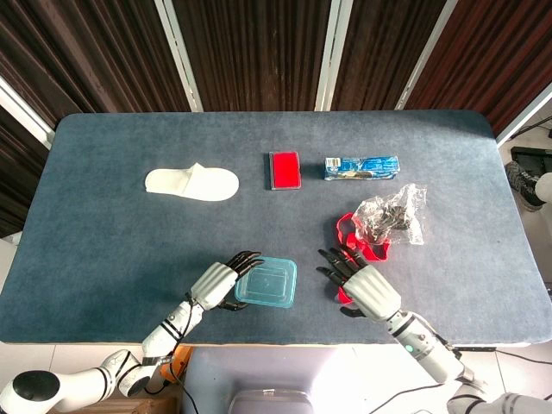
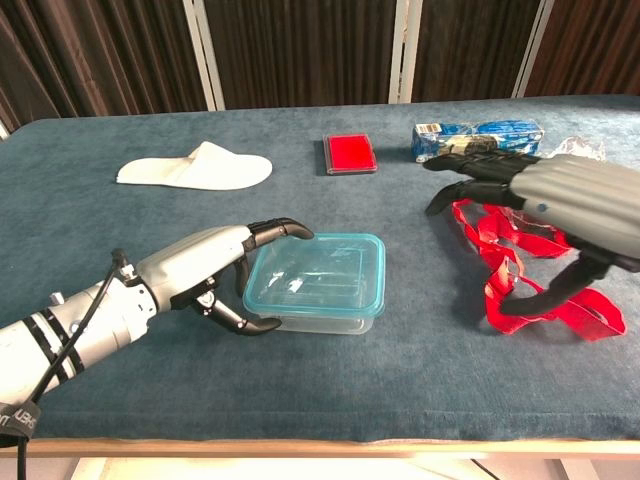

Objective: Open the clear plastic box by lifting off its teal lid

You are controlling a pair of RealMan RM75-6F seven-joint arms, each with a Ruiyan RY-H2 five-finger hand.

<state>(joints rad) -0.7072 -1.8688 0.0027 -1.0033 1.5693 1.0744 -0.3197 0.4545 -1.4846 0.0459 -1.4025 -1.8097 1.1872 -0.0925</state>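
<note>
The clear plastic box [image 1: 269, 283] [image 2: 318, 300] stands near the table's front edge with its teal lid [image 2: 320, 270] seated on it. My left hand [image 1: 216, 283] [image 2: 205, 272] grips the box's left end: fingers hooked over the lid's rim, thumb against the side wall below. My right hand [image 1: 362, 285] [image 2: 550, 195] hovers just right of the box, above the red strap. Its fingers are spread, it holds nothing, and it is not touching the box.
A red strap [image 1: 373, 250] [image 2: 540, 300] lies partly under my right hand, with a crumpled plastic bag [image 1: 395, 213] behind it. Further back are a white slipper [image 1: 191, 183] [image 2: 195, 165], a red flat case [image 1: 285, 169] [image 2: 350, 153] and a blue packet [image 1: 361, 166] [image 2: 480, 135].
</note>
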